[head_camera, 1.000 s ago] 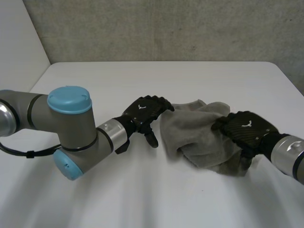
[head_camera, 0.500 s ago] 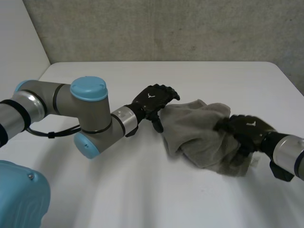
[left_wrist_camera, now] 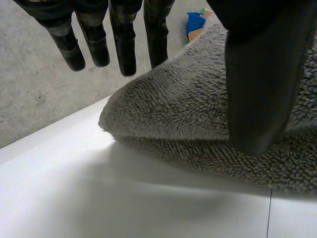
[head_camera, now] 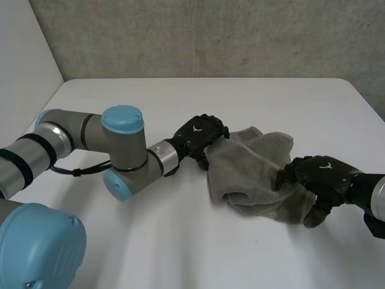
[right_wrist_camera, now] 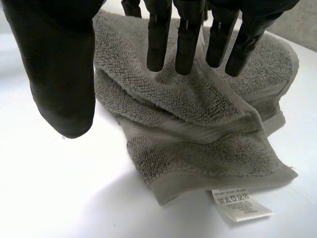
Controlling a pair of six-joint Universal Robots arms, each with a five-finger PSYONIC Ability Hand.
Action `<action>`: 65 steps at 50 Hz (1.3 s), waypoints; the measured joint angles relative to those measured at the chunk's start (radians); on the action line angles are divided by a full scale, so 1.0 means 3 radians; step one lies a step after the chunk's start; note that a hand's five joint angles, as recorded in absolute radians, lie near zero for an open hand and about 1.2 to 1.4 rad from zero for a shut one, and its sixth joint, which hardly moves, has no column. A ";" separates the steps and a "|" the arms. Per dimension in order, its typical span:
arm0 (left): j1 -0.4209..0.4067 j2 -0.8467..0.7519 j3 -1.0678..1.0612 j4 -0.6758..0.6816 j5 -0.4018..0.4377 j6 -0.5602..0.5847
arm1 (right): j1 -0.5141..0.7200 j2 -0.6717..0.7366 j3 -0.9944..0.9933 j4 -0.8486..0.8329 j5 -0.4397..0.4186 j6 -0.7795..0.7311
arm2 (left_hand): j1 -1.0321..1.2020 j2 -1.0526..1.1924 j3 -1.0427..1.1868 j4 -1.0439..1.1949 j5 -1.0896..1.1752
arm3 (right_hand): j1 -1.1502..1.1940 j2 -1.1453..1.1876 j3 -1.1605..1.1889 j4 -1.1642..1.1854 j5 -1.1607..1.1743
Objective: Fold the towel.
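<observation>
A grey towel (head_camera: 252,165) lies crumpled on the white table (head_camera: 180,241). My left hand (head_camera: 201,133) is at the towel's left edge. In the left wrist view its fingers (left_wrist_camera: 124,47) hang straight just behind a raised fold of the towel (left_wrist_camera: 188,109), and the thumb (left_wrist_camera: 255,84) stands in front over the cloth, apart from them. My right hand (head_camera: 319,174) is at the towel's right edge. In its wrist view the straight fingers (right_wrist_camera: 158,34) rest their tips on the towel (right_wrist_camera: 198,124), while the thumb (right_wrist_camera: 64,74) hangs over bare table beside it.
A white care label (right_wrist_camera: 240,203) sticks out from the towel's near hem. The left arm (head_camera: 123,150) reaches across the table's left half. A grey wall (head_camera: 210,36) rises behind the far table edge. A small blue and orange thing (left_wrist_camera: 195,22) lies beyond the towel.
The left hand has moved right, up to the towel's left edge, its arm swinging in. The right hand has slid off the towel's top towards its right, near edge.
</observation>
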 measured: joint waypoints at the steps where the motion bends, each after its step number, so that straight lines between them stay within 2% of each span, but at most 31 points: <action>1: -0.0001 -0.0002 0.0002 -0.0002 0.0009 0.0034 | -0.0001 -0.0008 0.0003 -0.0003 -0.0009 0.0002 | 0.0270 0.0261 0.0000 0.0000 0.0233 | 0.0000 0.0000 0.0000 0.0000 0.0000; 5: -0.0002 0.0006 0.0002 -0.0005 0.0021 0.0121 | -0.0027 -0.0024 0.0006 -0.0024 -0.0025 0.0005 | 0.1093 0.1097 0.0000 0.0000 0.1031 | -0.0001 0.0000 0.0000 0.0000 -0.0017; 12: -0.0002 0.0102 -0.0061 -0.0005 -0.0015 0.0181 | -0.0126 -0.0029 -0.0025 -0.0166 -0.0003 0.0193 | 0.1998 0.1990 0.0000 0.0000 0.1973 | -0.0002 0.0000 0.0000 0.0000 -0.0022; 23: -0.0001 0.0616 -0.0691 0.0021 -0.0073 0.0416 | -0.0196 -0.0003 -0.0129 -0.0735 0.0097 0.1296 | 0.2077 0.2076 0.0000 0.0000 0.2069 | -0.0020 -0.0008 0.0000 0.0000 -0.0033; 27: -0.0006 0.0848 -0.1034 0.0032 -0.0091 0.0607 | -0.0128 0.0125 -0.0149 -0.0964 0.0259 0.1646 | 0.2077 0.2076 0.0000 0.0000 0.2068 | -0.0031 -0.0018 0.0000 0.0000 -0.0041; 32: -0.0011 0.1059 -0.1396 0.0033 -0.0204 0.0757 | 0.0076 0.0399 -0.0185 -0.1142 0.0522 0.1782 | 0.2077 0.2076 0.0000 0.0000 0.2068 | -0.0031 -0.0018 0.0000 0.0000 -0.0039; 40: 0.0007 0.1280 -0.1791 0.0026 -0.0428 0.0803 | 0.0333 0.0716 -0.0216 -0.1228 0.0718 0.1735 | 0.2077 0.2075 0.0000 0.0000 0.2068 | 0.0109 0.0059 0.0000 0.0000 0.0177; 46: 0.0039 0.1446 -0.2010 0.0017 -0.0476 0.0795 | 0.0405 0.0732 -0.0195 -0.1215 0.0694 0.1616 | 0.2078 0.2076 0.0000 0.0000 0.2069 | 0.1711 0.1633 0.0000 0.0000 0.1765; 47: 0.0047 0.1497 -0.2060 0.0014 -0.0478 0.0791 | 0.0412 0.0705 -0.0188 -0.1207 0.0680 0.1563 | 0.2086 0.2087 0.0000 0.0000 0.2087 | 0.2169 0.2101 0.0000 0.0000 0.2218; 50: 0.0070 0.1628 -0.2173 0.0008 -0.0476 0.0778 | 0.0415 0.0601 -0.0170 -0.1180 0.0631 0.1399 | 0.2281 0.2293 0.0000 0.0000 0.2288 | 0.2707 0.2552 0.0000 0.0000 0.2815; 55: 0.0120 0.1917 -0.2399 0.0001 -0.0470 0.0751 | 0.0395 0.0350 -0.0141 -0.1031 0.0442 0.1030 | 0.2673 0.2787 0.0000 0.0000 0.2834 | 0.2707 0.2552 0.0000 0.0000 0.2825; 65: 0.0208 0.2557 -0.2968 -0.0102 -0.0444 0.0733 | 0.0361 -0.0006 -0.0189 -0.0223 -0.0090 0.0232 | 0.2675 0.2805 0.0000 0.0000 0.2869 | 0.2707 0.2552 0.0000 0.0000 0.2825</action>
